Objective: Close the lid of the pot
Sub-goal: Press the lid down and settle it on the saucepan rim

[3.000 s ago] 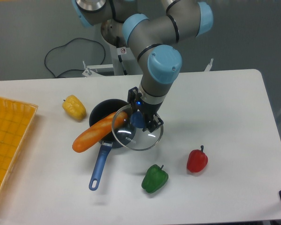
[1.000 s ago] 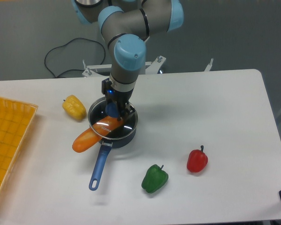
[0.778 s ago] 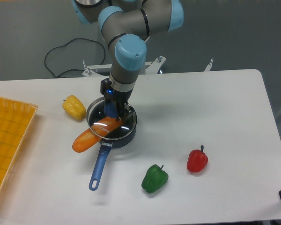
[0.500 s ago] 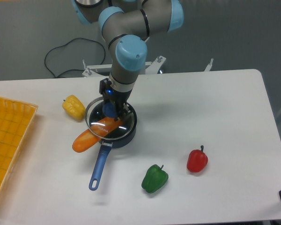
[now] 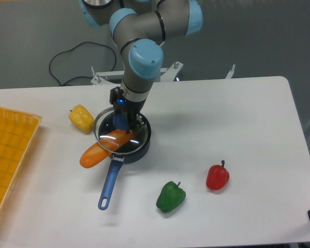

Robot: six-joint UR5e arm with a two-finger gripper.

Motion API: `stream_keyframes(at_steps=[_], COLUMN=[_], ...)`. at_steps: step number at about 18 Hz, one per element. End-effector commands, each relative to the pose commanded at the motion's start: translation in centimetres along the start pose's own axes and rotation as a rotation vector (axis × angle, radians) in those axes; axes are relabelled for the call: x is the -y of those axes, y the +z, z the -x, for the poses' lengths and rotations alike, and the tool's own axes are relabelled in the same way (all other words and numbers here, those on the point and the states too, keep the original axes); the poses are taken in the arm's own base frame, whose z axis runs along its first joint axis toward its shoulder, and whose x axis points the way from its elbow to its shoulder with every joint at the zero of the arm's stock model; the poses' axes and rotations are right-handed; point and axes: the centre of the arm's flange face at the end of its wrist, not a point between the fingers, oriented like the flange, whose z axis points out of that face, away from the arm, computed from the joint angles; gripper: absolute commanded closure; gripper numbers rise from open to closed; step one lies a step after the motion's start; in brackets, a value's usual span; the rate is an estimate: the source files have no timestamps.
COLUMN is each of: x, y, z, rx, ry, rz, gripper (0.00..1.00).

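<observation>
My gripper (image 5: 122,119) is clamped on the blue knob of the lid (image 5: 120,137), holding the glass disc over the pot (image 5: 139,149), which sits left of centre on the white desk (image 5: 237,134). The lid covers most of the pot's opening but lies offset toward the left, its rim overhanging the pot's left edge. An orange carrot (image 5: 95,152) lies across the pot, its upper end under the glass and its lower end sticking out past the left rim; whether the lid rests on it I cannot tell. The pot's blue handle (image 5: 108,183) points toward the front of the desk. Nearby: yellow pepper (image 5: 81,118) to the left, green pepper (image 5: 170,197) and red pepper (image 5: 217,176) toward the front right, yellow basket (image 5: 5,155) at the far left edge.
</observation>
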Motion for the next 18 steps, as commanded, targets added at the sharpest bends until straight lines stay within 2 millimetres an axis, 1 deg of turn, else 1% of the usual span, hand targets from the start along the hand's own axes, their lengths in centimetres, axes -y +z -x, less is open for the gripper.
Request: stream_keyframes(at_steps=[6, 18], x=[-0.13, 0.01], y=[0.10, 0.70], z=[0.22, -0.03], rx=[-0.002, -0.013], ry=[0.018, 0.037], rz=[0.000, 0.006], gripper=[0.52, 0.51])
